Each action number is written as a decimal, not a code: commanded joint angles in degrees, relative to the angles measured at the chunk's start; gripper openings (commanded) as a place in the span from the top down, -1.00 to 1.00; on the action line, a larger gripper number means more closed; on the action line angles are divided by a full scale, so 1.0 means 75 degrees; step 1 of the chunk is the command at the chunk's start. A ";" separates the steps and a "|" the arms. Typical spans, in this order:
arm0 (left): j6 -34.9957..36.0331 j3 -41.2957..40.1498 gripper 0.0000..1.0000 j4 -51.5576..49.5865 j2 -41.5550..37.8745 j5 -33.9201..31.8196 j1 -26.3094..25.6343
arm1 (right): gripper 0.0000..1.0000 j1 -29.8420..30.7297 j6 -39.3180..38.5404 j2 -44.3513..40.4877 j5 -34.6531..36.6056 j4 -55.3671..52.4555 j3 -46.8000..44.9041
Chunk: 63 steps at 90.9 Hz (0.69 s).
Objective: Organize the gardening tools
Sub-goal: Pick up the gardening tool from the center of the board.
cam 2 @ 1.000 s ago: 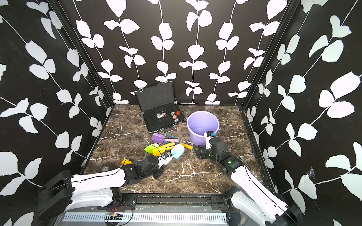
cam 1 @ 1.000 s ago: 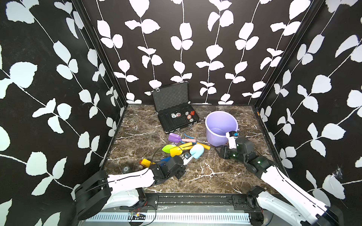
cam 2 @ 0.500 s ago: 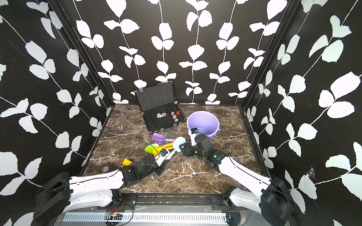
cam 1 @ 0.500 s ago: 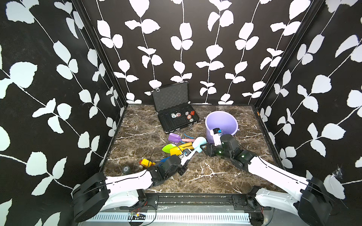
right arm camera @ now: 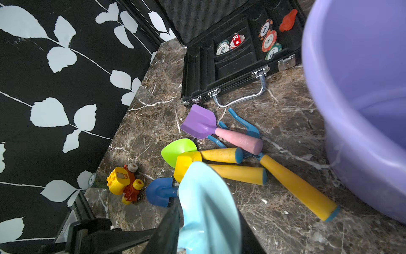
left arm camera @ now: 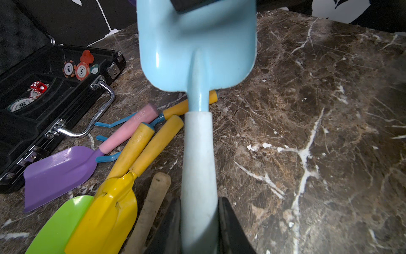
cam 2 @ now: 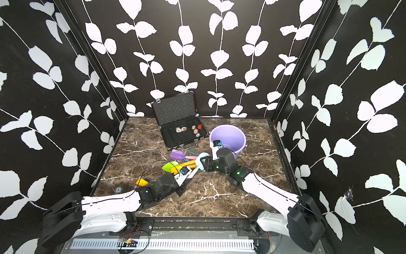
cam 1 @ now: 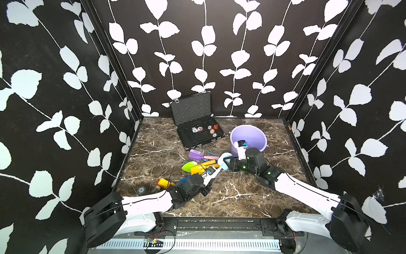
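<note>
Pale-blue plastic is sitting between both my grippers. My left gripper [left arm camera: 198,211] is clamping the white handle of the pale-blue spade [left arm camera: 197,55], and my right gripper [right arm camera: 208,224] is pinching its blade from both sides. I am holding it over the marble table [left arm camera: 307,132], just beside the other tools [right arm camera: 222,155], with the purple bucket [right arm camera: 362,88] standing near.
</note>
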 commanded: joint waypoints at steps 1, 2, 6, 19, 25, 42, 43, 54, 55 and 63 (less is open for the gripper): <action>0.0093 0.0052 1.00 0.0518 0.0040 0.0036 -0.0012 | 0.46 0.0078 -0.0013 0.0165 0.0117 0.0218 0.0234; 0.0097 0.0055 1.00 0.0516 0.0047 0.0026 -0.0012 | 0.50 0.0078 -0.0017 0.0185 0.0118 0.0209 0.0247; 0.0110 0.0094 1.00 0.0505 0.0078 -0.0009 -0.0012 | 0.68 0.0088 -0.0041 0.0247 0.0097 0.0143 0.0324; 0.0114 0.0215 1.00 0.0355 0.0101 -0.0081 -0.0012 | 1.00 0.0177 -0.0204 0.0422 0.0183 -0.0103 0.0597; 0.0069 0.0213 1.00 0.0329 0.0058 -0.0136 -0.0012 | 1.00 0.0224 -0.0284 0.0472 0.0264 -0.0178 0.0675; -0.0042 0.0147 0.16 0.0190 -0.0323 -0.0332 -0.0012 | 1.00 0.0299 -0.0564 0.0445 0.0615 -0.0546 0.0903; -0.0040 0.0149 0.10 0.0159 -0.0352 -0.0339 -0.0012 | 1.00 0.0305 -0.0586 0.0431 0.0636 -0.0565 0.0909; -0.0161 0.0126 -0.76 -0.0127 -0.0804 -0.0434 -0.0012 | 1.00 0.0302 -0.0864 0.0202 0.0923 -0.0968 0.1085; -0.0176 0.0115 -0.87 -0.0153 -0.0861 -0.0437 -0.0012 | 1.00 0.0307 -0.0894 0.0180 0.0954 -0.0999 0.1112; -0.0316 0.0024 -0.97 -0.0308 -0.1313 -0.0454 -0.0012 | 1.00 0.0313 -0.1101 0.0013 0.1185 -0.1311 0.1309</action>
